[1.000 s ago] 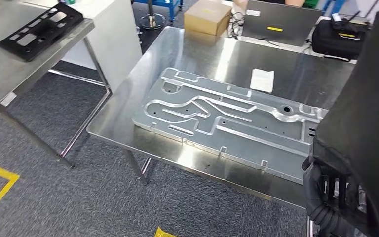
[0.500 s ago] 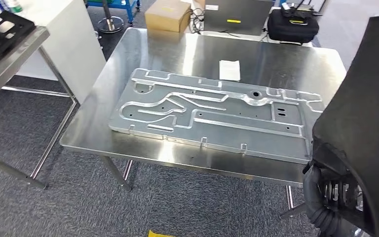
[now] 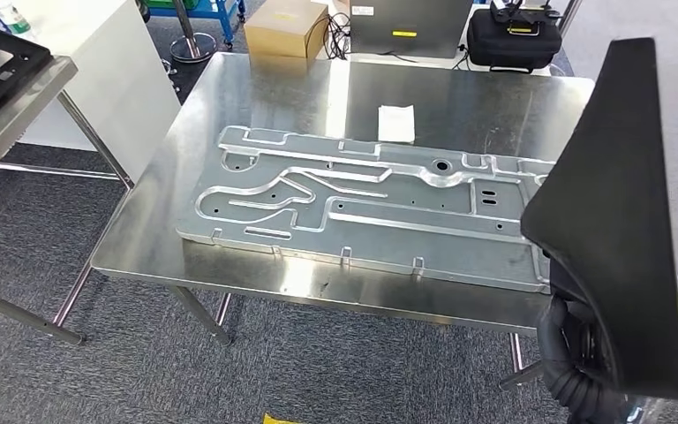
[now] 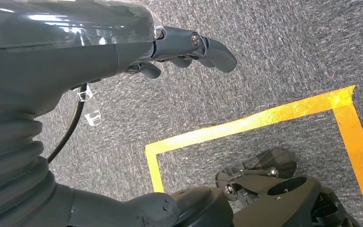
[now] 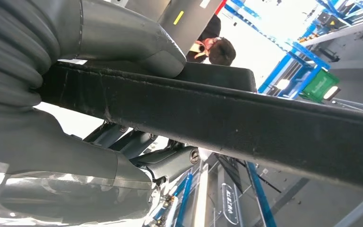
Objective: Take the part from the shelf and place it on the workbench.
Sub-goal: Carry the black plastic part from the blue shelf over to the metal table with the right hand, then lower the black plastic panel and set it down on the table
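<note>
Carrying the black part (image 3: 622, 203) in the right hand (image 5: 99, 156), thumb above and fingers beneath its edge, we hold it upright over the right end of the steel table (image 3: 229, 79). The left hand (image 4: 189, 47) hangs empty over the carpet, fingers loosely curled. To set down well, we judge it best to tilt the part flat and lower it clear of the machined aluminium plate (image 3: 362, 203) and the white paper slip (image 3: 396, 123), releasing only once it rests

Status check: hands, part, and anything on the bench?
Right hand holds black part. Left hand empty, over the floor. Workbench carries large metal plate and paper slip.
</note>
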